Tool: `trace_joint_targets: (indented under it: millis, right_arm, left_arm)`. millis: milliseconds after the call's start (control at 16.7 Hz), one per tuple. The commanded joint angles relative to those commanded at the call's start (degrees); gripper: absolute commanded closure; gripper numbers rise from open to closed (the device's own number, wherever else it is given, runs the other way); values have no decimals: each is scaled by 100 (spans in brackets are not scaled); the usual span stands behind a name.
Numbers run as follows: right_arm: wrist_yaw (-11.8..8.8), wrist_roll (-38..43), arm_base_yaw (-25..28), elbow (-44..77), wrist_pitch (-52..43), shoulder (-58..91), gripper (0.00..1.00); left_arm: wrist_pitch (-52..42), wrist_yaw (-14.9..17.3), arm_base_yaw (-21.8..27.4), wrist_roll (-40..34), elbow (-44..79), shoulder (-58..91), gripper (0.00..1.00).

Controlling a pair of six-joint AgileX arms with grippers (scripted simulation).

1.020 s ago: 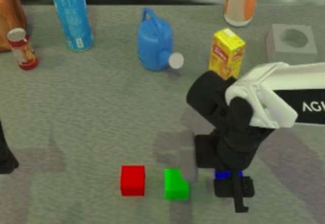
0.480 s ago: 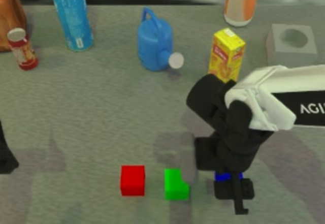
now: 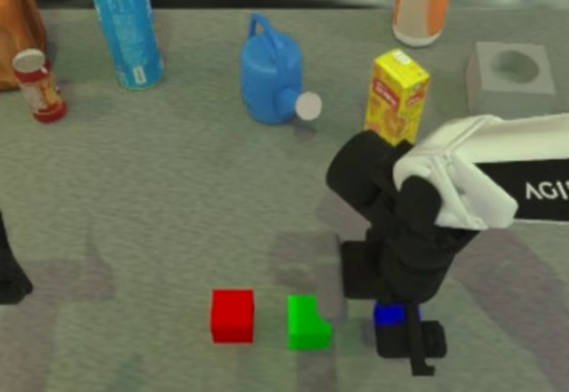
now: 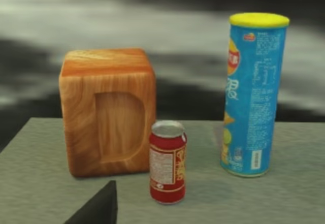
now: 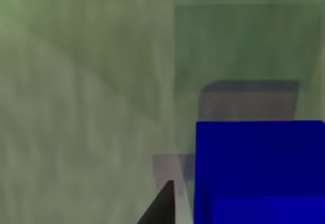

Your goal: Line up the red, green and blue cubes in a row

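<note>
Even, soft light; faint shadows on the table [image 3: 178, 196]; perhaps slightly blurred throughout.

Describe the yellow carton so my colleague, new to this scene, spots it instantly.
Start at the grey table's far edge in the top view, right of the blue jug. The yellow carton stands between that jug and the grey holed block; nothing else there is a yellow box.

A rendered test scene is showing here, not a lived-in room: a flat grey-green counter [image 3: 178, 188] is floating against a blurred dark backdrop, carrying unrelated props, namely a tall blue crisp tube [image 3: 124, 23], a yellow juice carton [image 3: 396, 92], a light-blue plastic jug [image 3: 271, 72] and a carved wooden block [image 4: 107, 111].
</note>
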State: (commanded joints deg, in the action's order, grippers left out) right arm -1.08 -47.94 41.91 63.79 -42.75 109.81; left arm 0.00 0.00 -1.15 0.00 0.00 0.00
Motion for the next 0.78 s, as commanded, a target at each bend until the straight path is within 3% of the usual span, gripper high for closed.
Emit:
trace_joint_targets:
  millis: [120,780]
  right_arm:
    - [0,0,0,0,0,0,0]
    - [0,-11,2,142,-233,-91,0]
  left_arm:
    - [0,0,0,0,0,0,0]
    - [0,0,0,0,0,0,0]
